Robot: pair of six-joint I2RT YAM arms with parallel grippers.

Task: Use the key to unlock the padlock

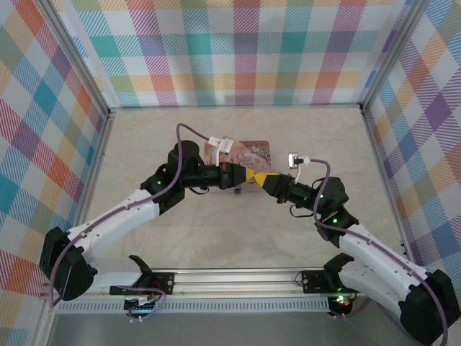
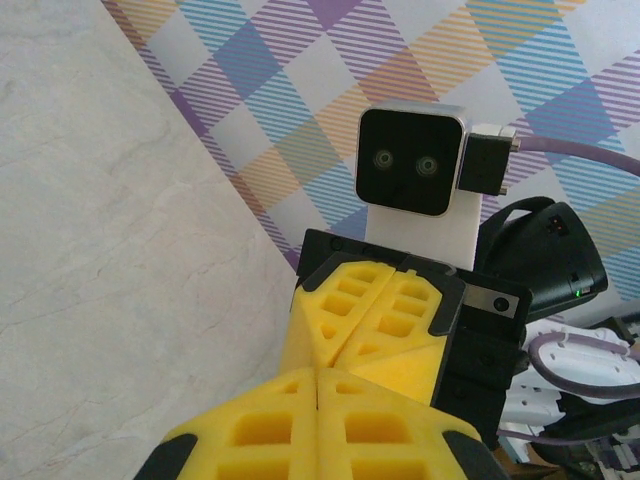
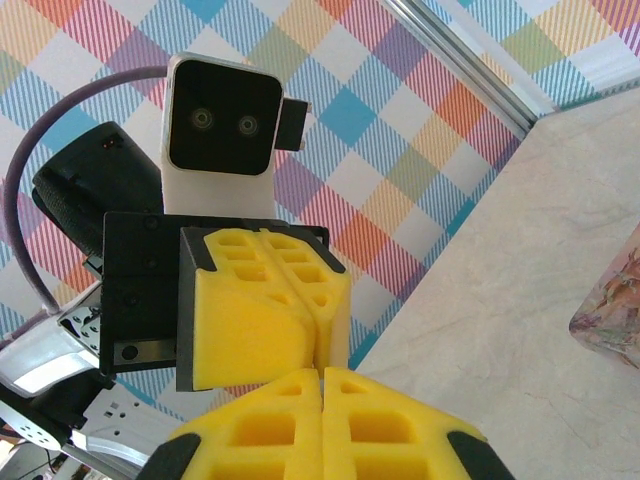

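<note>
Both grippers pinched shut, tip to tip at mid-table.
Bare table runs left to the wall; left gripper meets right gripper beside the pink tin; key too small to tell; open surface rightward.

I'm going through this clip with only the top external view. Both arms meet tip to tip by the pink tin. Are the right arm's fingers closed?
Observer: Yes. The left wrist view faces the right gripper head-on, and its yellow fingers are pressed together with no gap.
Operator: And the left arm's?
Observer: Also shut. In the right wrist view, the left gripper shows only a thin seam between its fingers.
Operator: Is a key pinched at the tips?
Observer: I cannot make out a key. Up close the two pairs of tips appear to meet point to point, and a corner of the pink picture tin lies off to one side.
</note>
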